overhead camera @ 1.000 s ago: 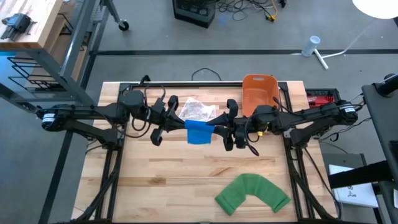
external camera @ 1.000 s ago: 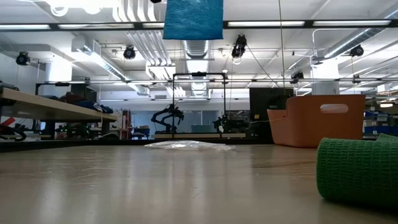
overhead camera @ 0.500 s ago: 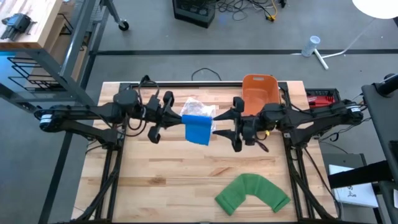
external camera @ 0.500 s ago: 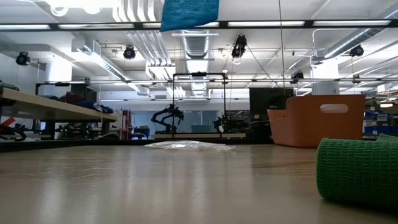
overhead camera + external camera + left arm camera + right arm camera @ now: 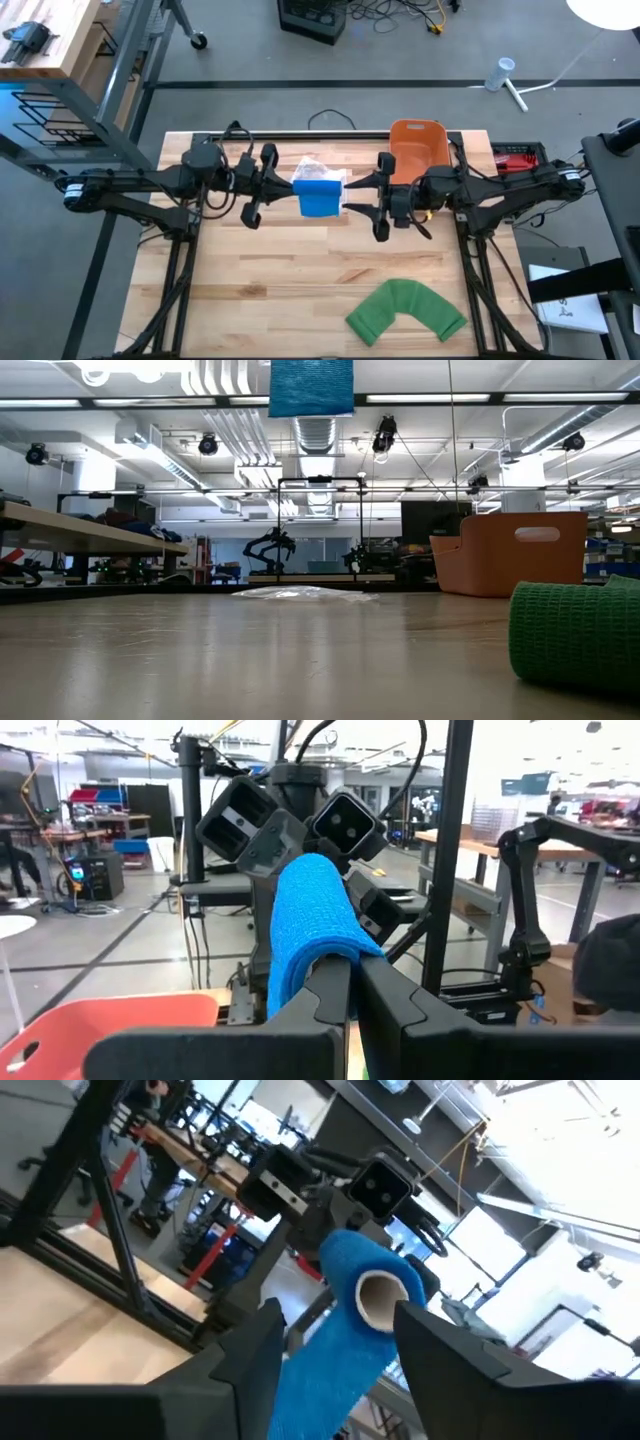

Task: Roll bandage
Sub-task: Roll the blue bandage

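A blue bandage [image 5: 320, 197], partly rolled on a cardboard core [image 5: 384, 1296], is held high above the table between my two arms. Its lower edge [image 5: 311, 388] shows at the top of the low view. My left gripper [image 5: 288, 191] comes from the table's left and is shut on it. My right gripper [image 5: 352, 197] faces it from the right and is open. Its two fingers [image 5: 262, 1342] stand on either side of the roll's core end, and I see no touch. My left gripper pinches the blue bandage's cloth [image 5: 322, 952] between its two shut fingers, at the roll's left end. The fingers lie level and come from the table's left. The roll [image 5: 306, 910] sits over the fingertips, lifted clear of the table, with a short length hanging below.
A green bandage [image 5: 406, 311] lies curved on the table near the front right, and shows in the low view [image 5: 575, 634]. An orange bin [image 5: 416, 148] stands at the far right. A clear plastic wrapper [image 5: 318, 172] lies at the far middle, behind the blue bandage.
My right gripper has drawn back a little toward the table's right edge and turned about its wrist. The blue bandage has moved slightly toward the far edge with my left gripper, tipped for a moment, and now hangs more compact and level, still clear of the table.
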{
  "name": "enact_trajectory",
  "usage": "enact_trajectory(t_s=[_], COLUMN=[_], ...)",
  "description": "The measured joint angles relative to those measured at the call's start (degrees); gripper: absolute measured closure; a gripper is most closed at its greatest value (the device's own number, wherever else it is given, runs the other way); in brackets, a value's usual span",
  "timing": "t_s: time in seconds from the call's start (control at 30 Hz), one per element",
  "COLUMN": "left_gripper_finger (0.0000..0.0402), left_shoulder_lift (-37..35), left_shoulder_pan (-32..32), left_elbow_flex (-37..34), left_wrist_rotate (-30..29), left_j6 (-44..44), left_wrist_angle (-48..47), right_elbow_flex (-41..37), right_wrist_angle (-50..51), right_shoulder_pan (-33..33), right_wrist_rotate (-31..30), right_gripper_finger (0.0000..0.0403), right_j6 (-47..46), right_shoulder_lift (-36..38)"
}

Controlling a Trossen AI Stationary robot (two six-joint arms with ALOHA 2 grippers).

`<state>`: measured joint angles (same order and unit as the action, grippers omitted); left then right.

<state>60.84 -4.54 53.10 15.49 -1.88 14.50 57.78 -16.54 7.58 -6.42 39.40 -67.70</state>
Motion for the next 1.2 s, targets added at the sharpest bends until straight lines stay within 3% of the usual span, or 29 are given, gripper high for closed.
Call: enact_trajectory(t_s=[0.7,1.2], left_gripper_finger=[0.04,0.0393], left_shoulder_lift=[2.4,2.94], left_shoulder_pan=[-0.01,0.04], left_elbow_flex=[0.0,0.0], left_wrist_rotate=[0.04,0.41], left_j6=[3.28,2.67], left_wrist_angle=[0.55,1.02], right_elbow_flex=[0.0,0.0], right_wrist_angle=[-0.02,1.36], right_shoulder_pan=[-0.73,-0.77], right_wrist_rotate=[-2.68,-2.77], right_gripper_finger=[0.0264,0.0366], right_j6=[-5.83,-7.1], right_shoulder_lift=[-2.97,-4.35])
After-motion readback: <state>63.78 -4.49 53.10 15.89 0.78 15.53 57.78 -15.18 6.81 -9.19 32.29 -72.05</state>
